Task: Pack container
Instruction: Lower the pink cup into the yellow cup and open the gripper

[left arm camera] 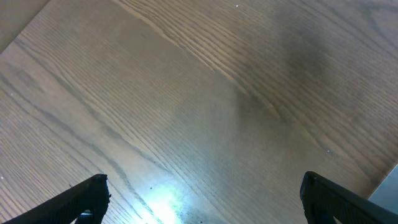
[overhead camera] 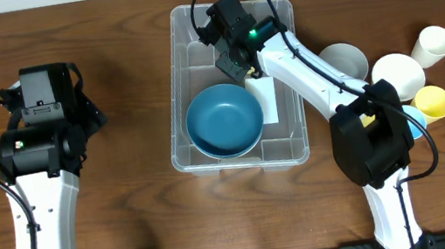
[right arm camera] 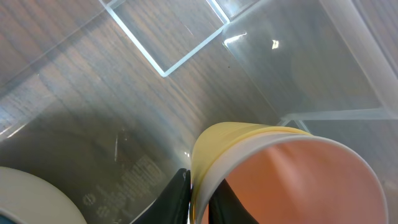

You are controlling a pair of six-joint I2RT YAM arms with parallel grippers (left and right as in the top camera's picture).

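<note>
While the left pincer (left arm camera: 205, 182) gapes wide over table (left arm camera: 186, 93), right pincer (right arm camera: 199, 194) pinches yellow cup (right arm camera: 239, 138) rim inside container (right arm camera: 348, 56)

container (overhead camera: 183, 68) 1 | blue bowl (overhead camera: 224, 122) 1 | pink-lined cup (right arm camera: 292, 180) 1 | bowls and cups outside (overhead camera: 398, 73) 6

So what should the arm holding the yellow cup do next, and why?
Probably lower the yellow plastic cup to the floor of the large clear plastic container and let go: the right gripper pinches its rim inside it, near the round blue bowl.
</note>
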